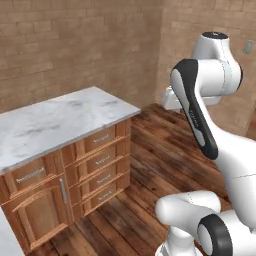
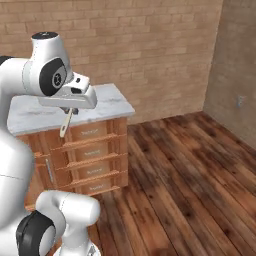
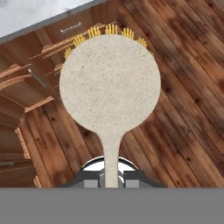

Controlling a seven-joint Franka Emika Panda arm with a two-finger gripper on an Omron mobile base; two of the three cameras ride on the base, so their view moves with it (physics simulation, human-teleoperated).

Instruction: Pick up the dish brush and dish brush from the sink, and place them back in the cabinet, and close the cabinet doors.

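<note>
end effector (image 3: 112, 177) clamped on the dish brush (image 3: 109, 87) by its thin handle, fingers (image 3: 91, 179) tight either side of the stem at 6 o'clock in the hand view. brush head is a round tan disc, flat back facing the camera, yellow bristle tips peeking past its rim from 10 to 1 o'clock. handle runs straight down from the disc into the jaws.

right base view: same brush (image 2: 65, 125) hangs below the hand, slim and pale, tilted slightly, in the air in front of the counter (image 2: 107, 102) edge, touching nothing else. hand sits at about 9 o'clock in that view, well above the floor (image 2: 175, 175).

counter is white marble on a wooden drawer unit (image 1: 97, 162) with horizontal handles, small door (image 1: 40, 215) with a vertical handle at its left. left base view puts it at 8–9 o'clock, arm (image 1: 200, 125) filling 3 to 5 o'clock. brick walls (image 1: 75, 45) behind, dark wood plank floor under the brush in the hand view.
</note>
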